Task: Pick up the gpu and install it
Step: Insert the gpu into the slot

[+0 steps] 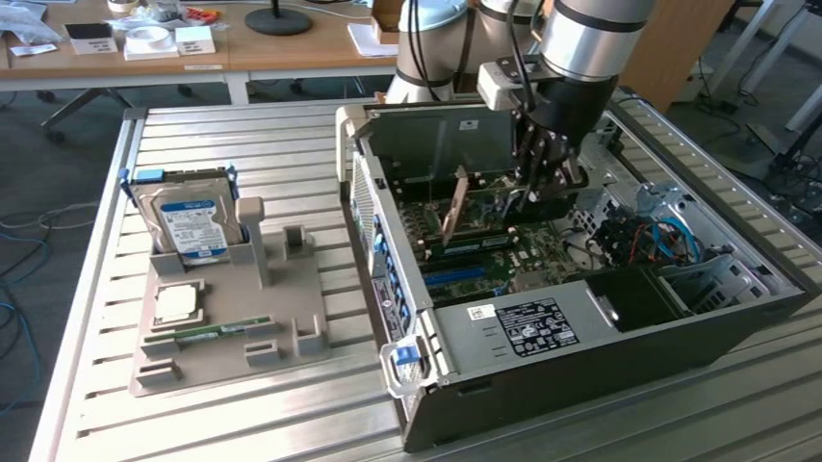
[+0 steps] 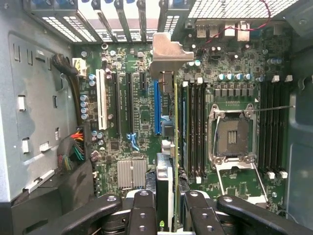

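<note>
The jaws are clenched on the gpu (image 2: 166,181), with the gripper (image 1: 546,188) reaching down into the open computer case (image 1: 617,385) in the upper middle of the exterior frame. The card hangs on edge above the motherboard (image 1: 501,265), and it looks as though it is not yet seated. In the wrist view its metal bracket (image 2: 166,51) points toward the rear slot openings (image 2: 122,14) of the case. The board's edge runs just beside the long blue slot (image 2: 157,107), with the memory sticks (image 2: 193,127) close on its other side. Judged from this, the step in hand is lining the card up over its slot, and it wants care more than force. The card should stay upright and parallel to the slot, with the bracket aimed at its opening in the back wall. The connector edge should be centred over the blue slot, not drifting toward the memory. Any descent should be straight and even along the card's length, since a tilt could jam one end or scrape nearby parts. At the exterior view's left, a hard drive (image 1: 191,226) stands in a holder on the desk (image 1: 231,423), well apart from the work.
</note>
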### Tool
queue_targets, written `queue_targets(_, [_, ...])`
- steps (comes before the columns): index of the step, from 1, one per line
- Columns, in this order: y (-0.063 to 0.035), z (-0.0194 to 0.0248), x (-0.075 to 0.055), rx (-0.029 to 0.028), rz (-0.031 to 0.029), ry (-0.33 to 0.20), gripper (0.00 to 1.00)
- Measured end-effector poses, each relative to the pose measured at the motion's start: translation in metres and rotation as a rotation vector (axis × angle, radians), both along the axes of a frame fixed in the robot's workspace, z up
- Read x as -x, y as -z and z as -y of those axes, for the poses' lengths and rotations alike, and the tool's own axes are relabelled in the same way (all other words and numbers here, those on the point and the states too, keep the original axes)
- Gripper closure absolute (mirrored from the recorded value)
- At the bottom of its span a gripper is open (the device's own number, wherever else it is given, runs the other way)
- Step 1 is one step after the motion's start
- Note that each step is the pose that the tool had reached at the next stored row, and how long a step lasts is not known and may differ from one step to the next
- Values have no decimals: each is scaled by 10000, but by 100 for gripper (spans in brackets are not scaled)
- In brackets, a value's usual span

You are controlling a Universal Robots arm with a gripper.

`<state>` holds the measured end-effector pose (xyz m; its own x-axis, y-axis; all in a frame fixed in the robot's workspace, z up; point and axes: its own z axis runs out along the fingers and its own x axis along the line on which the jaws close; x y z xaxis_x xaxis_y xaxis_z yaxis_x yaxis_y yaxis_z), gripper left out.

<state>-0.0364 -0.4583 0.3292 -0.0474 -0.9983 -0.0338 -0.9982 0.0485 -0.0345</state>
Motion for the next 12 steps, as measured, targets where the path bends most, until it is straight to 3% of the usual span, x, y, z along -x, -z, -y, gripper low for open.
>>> queue_targets(12, [80, 4, 62, 5, -4, -9, 73])
